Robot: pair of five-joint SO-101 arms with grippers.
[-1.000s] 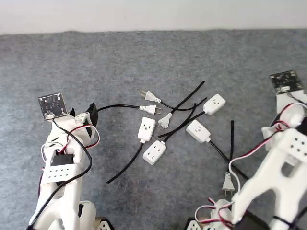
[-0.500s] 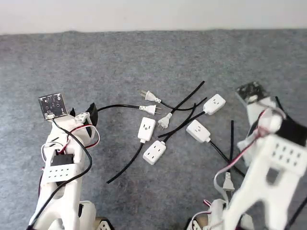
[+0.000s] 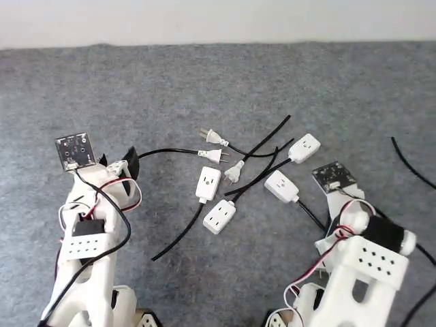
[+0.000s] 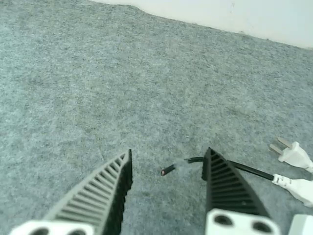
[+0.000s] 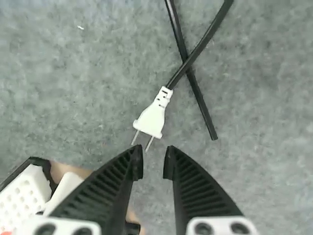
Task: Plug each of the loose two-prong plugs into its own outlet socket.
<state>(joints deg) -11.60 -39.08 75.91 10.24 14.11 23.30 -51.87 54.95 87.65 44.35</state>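
High view: four outlet sockets [image 3: 208,183] sit bunched together on the carpet, all empty as far as you can see. Three loose plugs [image 3: 214,156] lie just beside them, probably so either arm can get at them.
Left wrist view: your left gripper [image 4: 167,154] is partly open and holds nothing, with a cable end [image 4: 167,170] lying ahead of it.
Right wrist view: your right gripper [image 5: 152,149] is narrowed to a slit and empty, right at the prongs of a fourth plug [image 5: 152,117]. Looks lined up for a grab.

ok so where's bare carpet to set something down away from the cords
The wide far strip of carpet between the wall and the plugs is bare, as is the near patch between the left arm and right arm. The middle is crowded with sockets, plugs and crossing black cords.
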